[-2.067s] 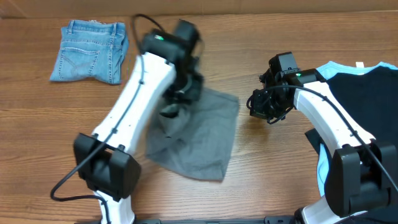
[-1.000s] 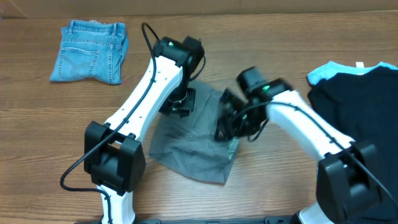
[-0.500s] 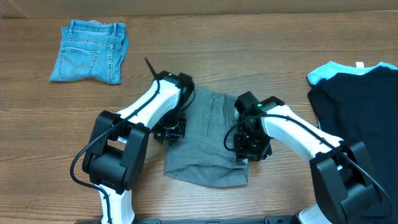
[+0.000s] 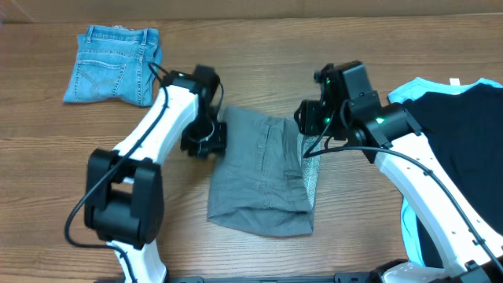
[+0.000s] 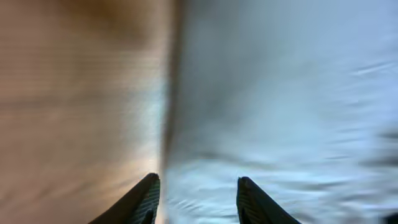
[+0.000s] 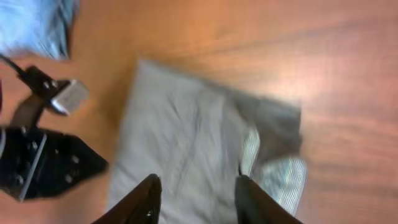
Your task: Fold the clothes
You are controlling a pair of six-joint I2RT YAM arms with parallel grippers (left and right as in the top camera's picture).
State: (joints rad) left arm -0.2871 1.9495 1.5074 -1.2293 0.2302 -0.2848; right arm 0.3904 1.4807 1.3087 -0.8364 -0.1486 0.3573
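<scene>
- The grey shorts (image 4: 255, 177) lie folded flat in the middle of the table (image 4: 330, 47), a bit nearer the front edge than the back.
- A strip of their pale speckled lining (image 4: 312, 181) shows along the right side, turned outward.
- The left gripper (image 4: 206, 140) sits low at the shorts' left edge, by the top corner. Its wrist view is blurred, but the two fingers (image 5: 148, 198) stand apart over the seam between cloth and wood, with nothing between them.
- The right gripper (image 4: 313, 122) hangs above the shorts' upper right corner, off the cloth. From its own camera the fingers (image 6: 149, 196) are spread, with the shorts well below them and nothing pinched.
- Blue denim shorts (image 4: 114, 64) lie folded at the table's far left corner, well apart from the rest.
- A black tee (image 4: 460, 126) lies along the right edge, with a light-blue garment (image 4: 409, 90) peeking out at its far side.
</scene>
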